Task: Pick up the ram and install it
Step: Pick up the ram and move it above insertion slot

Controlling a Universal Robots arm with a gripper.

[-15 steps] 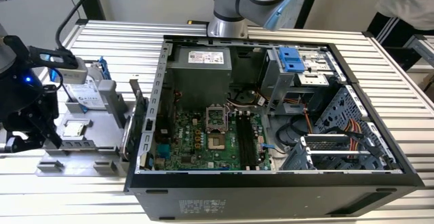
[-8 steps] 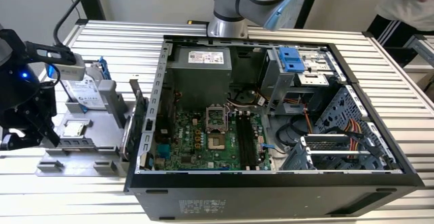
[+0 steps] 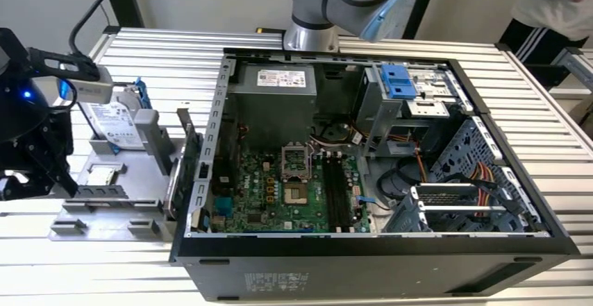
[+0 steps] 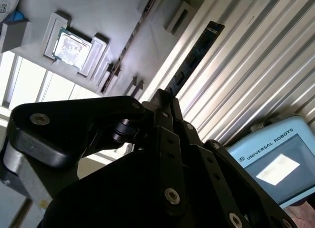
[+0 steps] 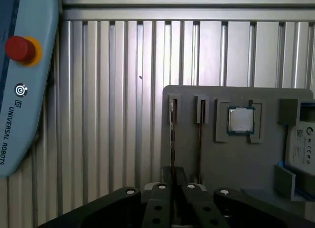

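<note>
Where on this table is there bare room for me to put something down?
Bare ribbed table lies on the exterior view's right of the computer case, and between the grey tray and the arm's base. Crowded: the tray, with the gripper close by, and inside the case.

We find a maker's name in dark letters on the pale-blue plastic handheld pendant (image 5: pixel 22 129). The print on the silver hard drive's white sticker (image 3: pixel 113 122) is too small for us to read.
</note>
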